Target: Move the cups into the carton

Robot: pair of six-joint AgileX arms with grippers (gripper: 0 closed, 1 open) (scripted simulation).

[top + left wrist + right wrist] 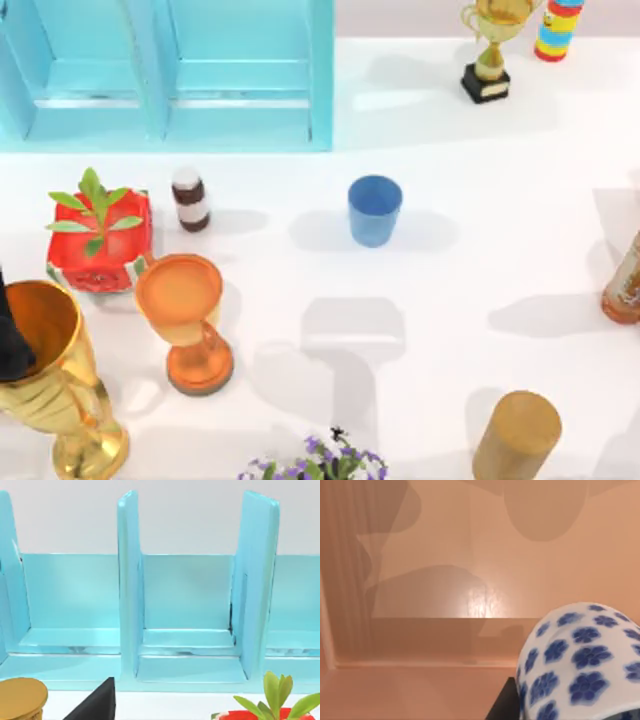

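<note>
The plain blue cup (pixel 375 210) stands upright on the white table, a little right of the middle, with no gripper near it. The white cup with a dark-blue flower pattern (pixel 585 655) looms close in the right wrist view, tilted, with tan carton walls (pixel 420 580) and floor behind it. My right gripper (pixel 555 712) is shut on this cup, and one dark finger (pixel 502 705) presses against its side. My left arm (pixel 10 335) rests at the table's far left edge, beside a gold goblet.
A light-blue shelf rack (pixel 170 70) spans the back left. An orange goblet (pixel 185 320), gold goblet (pixel 50 380), red potted plant (pixel 98 240) and small brown bottle (pixel 190 198) crowd the left. A tan cylinder (pixel 517 437) stands front right, a trophy (pixel 490 50) back right.
</note>
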